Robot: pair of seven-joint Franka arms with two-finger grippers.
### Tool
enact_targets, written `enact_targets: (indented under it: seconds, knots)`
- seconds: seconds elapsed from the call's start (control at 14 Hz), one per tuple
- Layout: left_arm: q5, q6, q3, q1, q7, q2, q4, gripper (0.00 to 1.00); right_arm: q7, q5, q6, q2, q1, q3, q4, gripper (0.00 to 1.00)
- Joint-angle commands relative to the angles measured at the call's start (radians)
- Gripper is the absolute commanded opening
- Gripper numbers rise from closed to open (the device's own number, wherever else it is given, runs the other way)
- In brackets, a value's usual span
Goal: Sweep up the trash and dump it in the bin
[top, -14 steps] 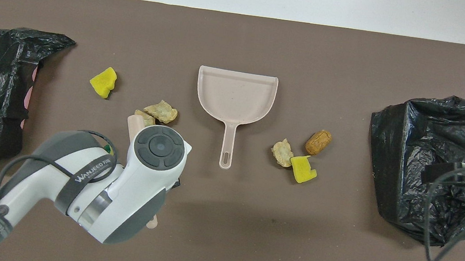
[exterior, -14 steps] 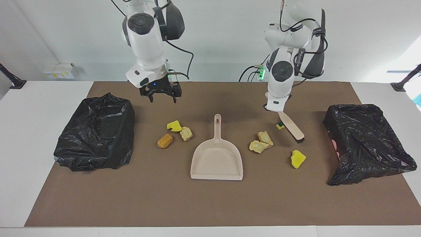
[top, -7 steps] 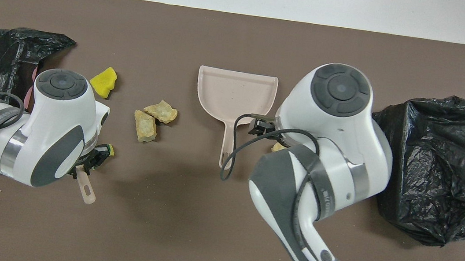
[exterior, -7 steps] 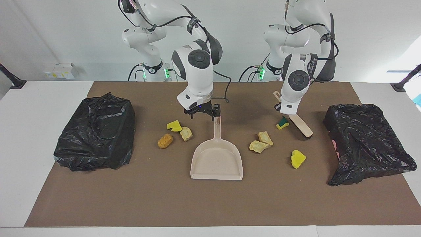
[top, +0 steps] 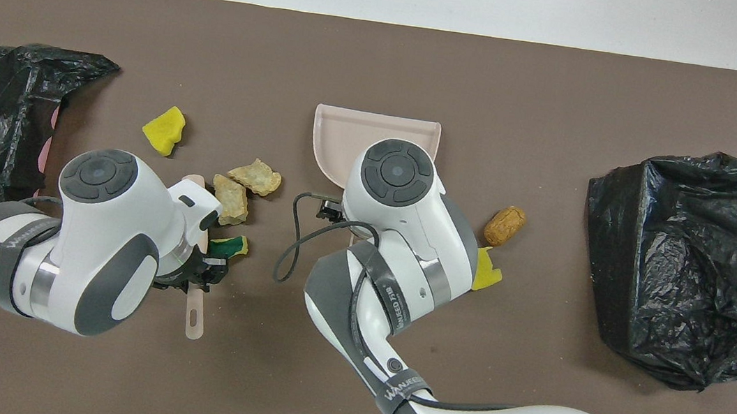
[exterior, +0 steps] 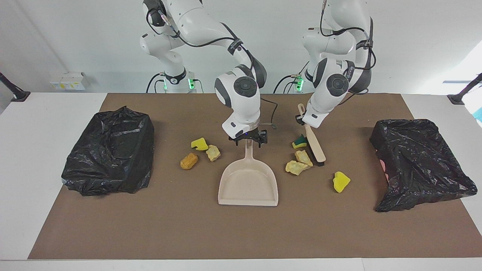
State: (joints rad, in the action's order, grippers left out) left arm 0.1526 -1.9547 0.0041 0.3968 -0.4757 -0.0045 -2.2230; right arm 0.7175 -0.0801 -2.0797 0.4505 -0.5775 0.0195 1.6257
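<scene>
My left gripper (exterior: pixel 304 122) is shut on the handle of the beige black-bristled brush (exterior: pixel 314 145), whose bristle end rests on the mat beside a yellow chunk with a green side (exterior: pixel 300 143) and two tan chunks (exterior: pixel 303 157). A yellow chunk (exterior: pixel 341 181) lies nearer the left arm's bin. My right gripper (exterior: pixel 248 138) is open, low over the handle tip of the beige dustpan (exterior: pixel 248 184), fingers on either side of it. A yellow chunk (exterior: pixel 199 143), a tan one (exterior: pixel 213 152) and an orange-brown one (exterior: pixel 188 160) lie toward the right arm's end.
Two bins lined with black bags stand on the brown mat, one at the right arm's end (exterior: pixel 109 150), one at the left arm's end (exterior: pixel 421 162). In the overhead view the right arm covers most of the dustpan (top: pixel 329 125).
My right gripper has come down from near its bin to the dustpan handle. My left gripper swung the brush toward the dustpan, pushing the yellow-green chunk next to the tan chunks.
</scene>
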Motion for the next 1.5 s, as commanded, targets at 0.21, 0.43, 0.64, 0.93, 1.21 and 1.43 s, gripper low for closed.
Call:
enact_targets:
  seconds: [0.21,0.43,0.64,0.93,1.21,1.43]
  knots:
    - [0.031,0.008,0.022,0.002,0.025,-0.005,0.038,0.00,-0.072,-0.026,-0.020,0.016,0.010,0.000,0.006,0.38]
    - [0.018,0.036,0.020,-0.076,0.028,0.014,0.115,0.00,-0.059,-0.026,0.001,0.013,0.005,-0.001,0.005,0.00]
    - [-0.057,0.001,0.020,-0.154,0.073,0.059,0.173,0.00,-0.216,-0.026,0.003,0.004,0.016,0.000,0.000,0.00]
    - [-0.068,-0.036,0.020,-0.286,0.302,0.086,0.201,0.00,-0.566,-0.026,0.157,-0.133,0.108,-0.003,0.013,0.00]
    - [-0.111,-0.119,0.020,-0.384,0.524,0.152,0.204,0.00,-0.864,0.011,0.299,-0.240,0.101,-0.004,0.065,0.00]
    - [-0.117,-0.148,0.020,-0.404,0.693,0.185,0.207,0.00,-1.172,0.019,0.297,-0.271,0.102,-0.003,0.129,0.00]
